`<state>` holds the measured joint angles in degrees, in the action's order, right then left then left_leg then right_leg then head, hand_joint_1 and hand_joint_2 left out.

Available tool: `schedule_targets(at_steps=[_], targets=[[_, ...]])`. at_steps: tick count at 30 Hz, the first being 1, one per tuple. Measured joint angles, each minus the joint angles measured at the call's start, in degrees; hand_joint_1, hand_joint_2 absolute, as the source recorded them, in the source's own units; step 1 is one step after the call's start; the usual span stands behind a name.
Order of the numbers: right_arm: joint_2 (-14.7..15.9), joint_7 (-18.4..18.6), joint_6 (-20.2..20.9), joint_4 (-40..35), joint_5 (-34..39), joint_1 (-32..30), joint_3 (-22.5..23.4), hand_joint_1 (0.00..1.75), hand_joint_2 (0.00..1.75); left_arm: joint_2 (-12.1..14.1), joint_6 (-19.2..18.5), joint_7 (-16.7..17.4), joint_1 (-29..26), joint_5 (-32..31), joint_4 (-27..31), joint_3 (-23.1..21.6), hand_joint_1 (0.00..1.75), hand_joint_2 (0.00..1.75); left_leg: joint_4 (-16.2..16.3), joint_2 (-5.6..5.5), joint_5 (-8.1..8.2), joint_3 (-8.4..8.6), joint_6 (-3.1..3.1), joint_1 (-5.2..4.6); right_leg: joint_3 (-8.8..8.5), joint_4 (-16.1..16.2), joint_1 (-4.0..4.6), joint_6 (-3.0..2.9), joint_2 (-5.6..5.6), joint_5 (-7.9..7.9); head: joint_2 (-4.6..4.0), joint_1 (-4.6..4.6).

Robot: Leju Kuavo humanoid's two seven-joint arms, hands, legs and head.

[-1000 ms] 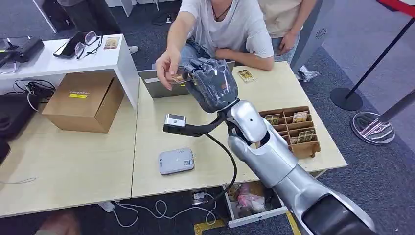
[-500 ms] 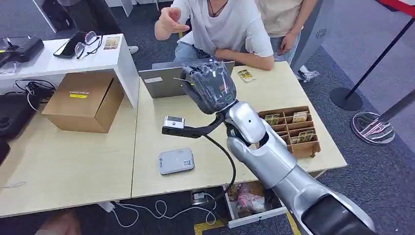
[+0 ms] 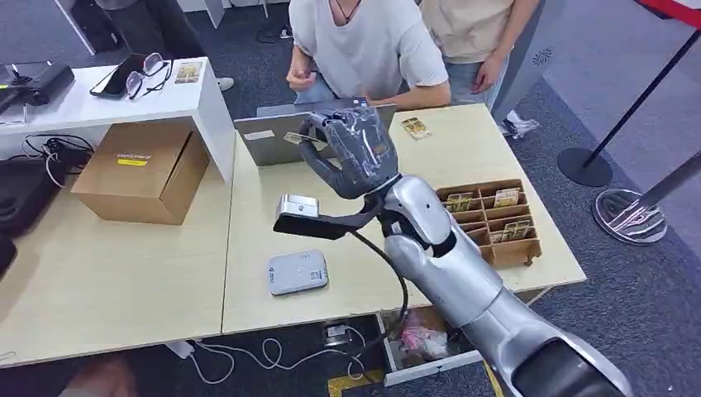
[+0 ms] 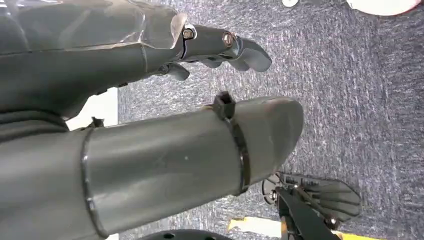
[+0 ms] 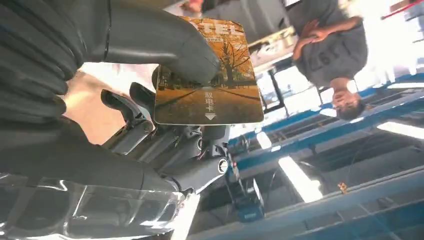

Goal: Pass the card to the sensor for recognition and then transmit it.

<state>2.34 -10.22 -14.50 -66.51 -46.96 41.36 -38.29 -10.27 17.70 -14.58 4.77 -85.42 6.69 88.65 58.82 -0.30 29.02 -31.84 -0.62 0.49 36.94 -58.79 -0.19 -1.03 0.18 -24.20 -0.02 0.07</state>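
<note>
We see a wooden tray at right of frame w/ cards in its compartments. Open drawer bottom centre, pink stuff inside. Cardboard box at left, closed. Light wood table, grey carpet, sensor lower centre. Two people at top. Right hand raised centre frame, card pinched btwn thumb & fingers. Left hand over carpet, fingers open, holding nothing.

Card orange, autumn-tree print; sensor grey; table pale wood.
</note>
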Motion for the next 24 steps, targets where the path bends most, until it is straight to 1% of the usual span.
schedule_targets(at_steps=[3, 7, 15, 19, 24], targets=[[0.2, -1.2, 3.02, -2.17, 6.36, -1.57, 0.31, 1.75, 1.75, 0.0, 0.24, 0.02, -0.07, 0.07, 0.0, 0.0, 0.0, 0.0, 0.0, 0.0, 0.0, 0.0, 0.0, 0.0, 0.0, 0.0, 0.0, 0.0, 0.0, 0.0, 0.0, 0.0], [0.44, -1.88, 7.07, -4.38, 12.85, -4.2, 0.35, 1.75, 1.75, -0.02, 0.42, 0.11, -0.11, 0.17, 0.0, 0.0, 0.0, 0.0, 0.0, 0.01, 0.0, 0.0, 0.0, 0.0, 0.0, 0.0, 0.0, 0.0, 0.0, 0.0, 0.0, 0.02], [0.66, -2.17, 14.34, -7.06, 23.53, -8.63, 0.39, 1.75, 1.75, -0.26, 0.96, 0.07, -0.28, 0.74, 0.0, 0.0, 0.0, 0.0, 0.0, 0.01, 0.01, -0.01, 0.0, 0.0, 0.0, 0.0, 0.0, 0.0, 0.0, 0.0, 0.0, 0.0], [0.81, -1.86, 16.75, -7.15, 27.65, -10.02, 0.39, 1.75, 1.75, -0.28, 0.96, 0.02, -0.31, 1.09, 0.0, 0.0, 0.0, 0.0, 0.0, 0.01, 0.01, -0.02, 0.0, 0.0, 0.0, 0.0, 0.0, 0.0, 0.0, 0.0, 0.0, 0.0], [1.07, -1.62, 17.86, -7.13, 30.05, -11.07, 0.37, 1.75, 1.75, -0.31, 0.96, 0.0, -0.35, 1.16, 0.0, 0.02, 0.0, 0.0, 0.0, 0.01, 0.01, -0.02, 0.0, 0.0, 0.0, 0.0, 0.0, 0.0, 0.0, 0.0, 0.0, 0.0]])
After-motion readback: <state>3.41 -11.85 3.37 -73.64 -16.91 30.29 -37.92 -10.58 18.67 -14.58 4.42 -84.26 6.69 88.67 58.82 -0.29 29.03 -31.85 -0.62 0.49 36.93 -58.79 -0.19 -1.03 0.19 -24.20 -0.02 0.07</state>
